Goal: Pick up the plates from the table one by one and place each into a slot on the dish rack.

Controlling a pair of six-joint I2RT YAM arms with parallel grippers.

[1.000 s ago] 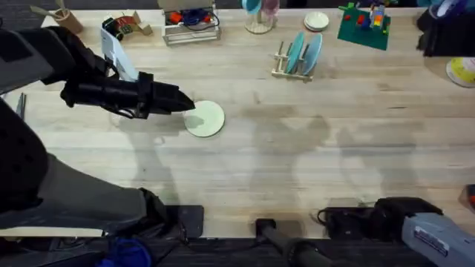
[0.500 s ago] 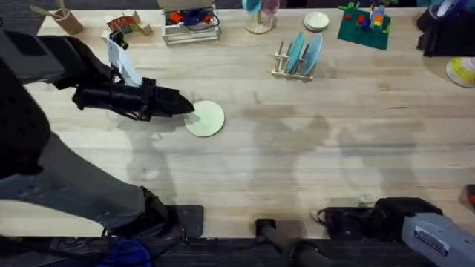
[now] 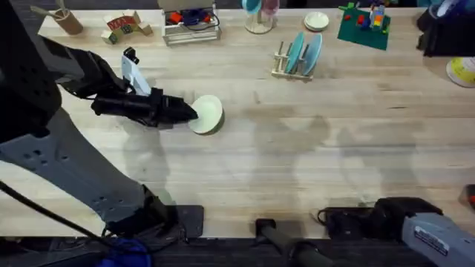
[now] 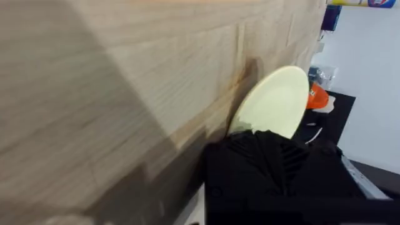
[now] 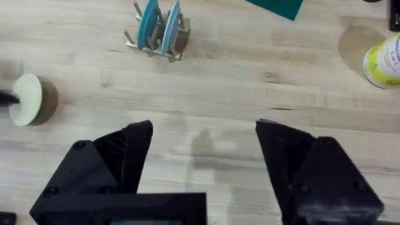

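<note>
A pale cream-yellow plate [image 3: 209, 114] is tipped up on the table [image 3: 312, 156], with my shut, empty left gripper [image 3: 190, 113] pressing down on its left rim. The left wrist view shows the same plate [image 4: 275, 103] on edge, rising from under the tips of the shut black fingers [image 4: 275, 169]. It also sits at the far left of the right wrist view [image 5: 26, 100], casting a shadow on the wood. The dish rack [image 3: 291, 68] stands at the back centre-right with two blue plates [image 3: 304, 50] upright in its slots. My right gripper [image 5: 203, 169] is open, raised high over the back right of the table, holding nothing.
Along the far edge stand a white wire basket [image 3: 191, 28] of coloured items, wooden blocks [image 3: 122, 24], a cup [image 3: 258, 16], a small round dish [image 3: 316, 21] and a green board [image 3: 365, 28] with toy bricks. A yellow-labelled can [image 5: 384, 62] stands at the right.
The left gripper has moved down to the cream plate's rim, staying shut. The plate has gone from lying flat to tilted up off the wood. The right arm is still.
</note>
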